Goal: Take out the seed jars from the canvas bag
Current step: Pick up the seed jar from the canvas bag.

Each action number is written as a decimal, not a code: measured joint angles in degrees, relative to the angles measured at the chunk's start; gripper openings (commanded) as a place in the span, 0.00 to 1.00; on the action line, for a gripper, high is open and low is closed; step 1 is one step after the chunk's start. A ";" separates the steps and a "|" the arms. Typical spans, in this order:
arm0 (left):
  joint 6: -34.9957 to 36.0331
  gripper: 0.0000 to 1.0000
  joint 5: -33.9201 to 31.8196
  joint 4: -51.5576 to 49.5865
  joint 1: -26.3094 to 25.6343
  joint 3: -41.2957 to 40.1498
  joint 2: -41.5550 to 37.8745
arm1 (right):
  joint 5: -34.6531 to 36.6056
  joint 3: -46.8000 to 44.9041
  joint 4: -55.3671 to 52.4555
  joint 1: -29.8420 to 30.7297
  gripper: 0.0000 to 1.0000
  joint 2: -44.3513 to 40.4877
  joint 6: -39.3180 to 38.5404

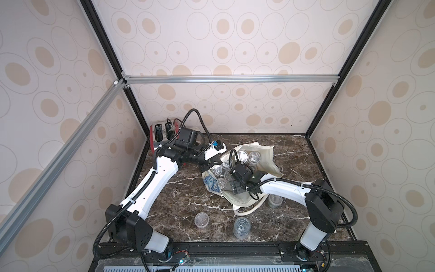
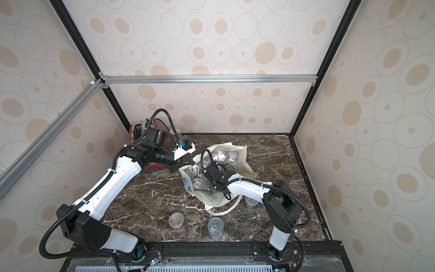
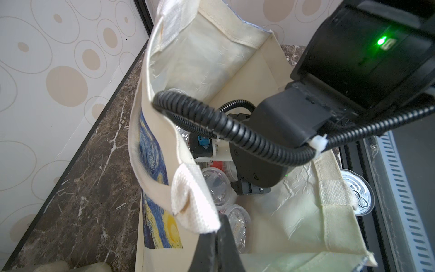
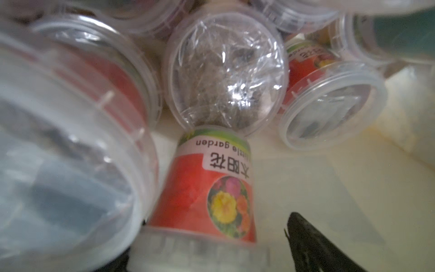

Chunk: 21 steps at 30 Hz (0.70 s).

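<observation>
The canvas bag (image 1: 266, 162) (image 2: 240, 162) sits open at mid-table, cream with a blue-and-yellow print (image 3: 150, 150). Several seed jars (image 1: 242, 156) (image 2: 219, 156) lie inside it. My left gripper (image 1: 213, 162) (image 3: 217, 233) is shut on the bag's rim at a handle strap (image 3: 195, 207) and holds that side up. My right gripper (image 1: 235, 188) (image 4: 207, 254) is down inside the bag. It stands open astride the lid end of a red-labelled seed jar (image 4: 207, 188). A gap shows between one finger (image 4: 306, 242) and the lid. Two seed jars (image 1: 201, 220) (image 1: 275, 200) stand on the table.
A taller clear container with a ring-pull top (image 1: 242, 227) (image 3: 357, 193) stands near the front edge. A red toaster (image 1: 160, 134) sits in the back left corner behind the left arm. The bag's loose handle (image 1: 247, 212) trails on the dark marble table (image 1: 179, 193). Walls close three sides.
</observation>
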 measured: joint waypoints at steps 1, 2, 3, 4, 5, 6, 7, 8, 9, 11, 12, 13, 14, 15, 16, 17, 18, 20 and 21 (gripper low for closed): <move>0.02 0.00 -0.02 0.00 0.00 0.00 0.00 | 0.44 0.00 0.04 -0.02 0.88 -0.04 -0.02; 0.02 0.00 -0.04 -0.02 0.00 0.00 0.00 | 0.59 -0.09 0.11 -0.04 0.86 -0.11 -0.02; 0.02 0.00 -0.04 -0.04 0.00 0.00 0.00 | 0.50 -0.42 0.55 -0.09 0.84 -0.39 -0.02; 0.04 0.00 -0.04 -0.09 0.00 0.00 0.00 | 0.22 -0.94 1.18 -0.13 0.82 -0.90 -0.09; 0.07 0.00 -0.04 -0.17 0.00 0.00 0.00 | -0.04 -1.49 1.73 -0.15 0.81 -1.46 -0.20; 0.11 0.00 -0.04 -0.22 0.00 0.00 0.00 | -0.42 -2.12 2.25 -0.22 0.80 -2.25 -0.26; 0.15 0.00 -0.04 -0.31 0.00 0.00 -0.02 | -0.72 -2.73 2.80 -0.28 0.78 -3.13 -0.35; 0.17 0.00 -0.04 -0.35 -0.02 0.00 -0.02 | -0.92 -3.08 3.02 -0.35 0.77 -3.74 -0.42; 0.20 0.00 -0.02 -0.42 -0.02 0.00 -0.04 | -1.20 -3.50 3.37 -0.44 0.76 -4.52 -0.46; 0.24 0.00 -0.02 -0.50 -0.02 0.00 -0.04 | -1.95 -3.93 3.74 -0.70 0.74 -5.55 -0.44; 0.35 0.00 -0.02 -0.59 -0.02 0.00 -0.04 | -2.51 -4.13 3.93 -0.83 0.73 -6.01 -0.48; 0.44 0.00 -0.02 -0.66 -0.02 0.00 -0.04 | -3.08 -4.31 4.11 -1.01 0.72 -6.38 -0.50; 0.46 0.00 0.00 -0.70 -0.02 0.00 -0.04 | -3.50 -4.39 4.20 -1.09 0.72 -6.62 -0.48; 0.46 0.00 0.00 -0.70 -0.02 0.00 -0.04 | -3.98 -4.48 4.28 -1.18 0.71 -6.88 -0.50; 0.46 0.00 0.00 -0.72 -0.02 0.00 -0.04 | -4.42 -4.61 4.42 -1.22 0.70 -7.17 -0.50; 0.46 0.00 0.00 -0.72 -0.02 0.00 -0.04 | -4.68 -4.76 4.55 -1.25 0.70 -7.45 -0.48; 0.46 0.00 0.00 -0.76 -0.02 0.00 -0.04 | -5.07 -5.01 4.70 -1.22 0.70 -7.93 -0.48; 0.55 0.00 0.00 -0.81 -0.02 0.00 -0.04 | -5.68 -5.27 4.66 -1.25 0.70 -8.92 -0.48; 0.63 0.00 0.00 -0.81 -0.02 0.00 -0.04 | -5.88 -5.27 4.57 -1.22 0.70 -9.44 -0.48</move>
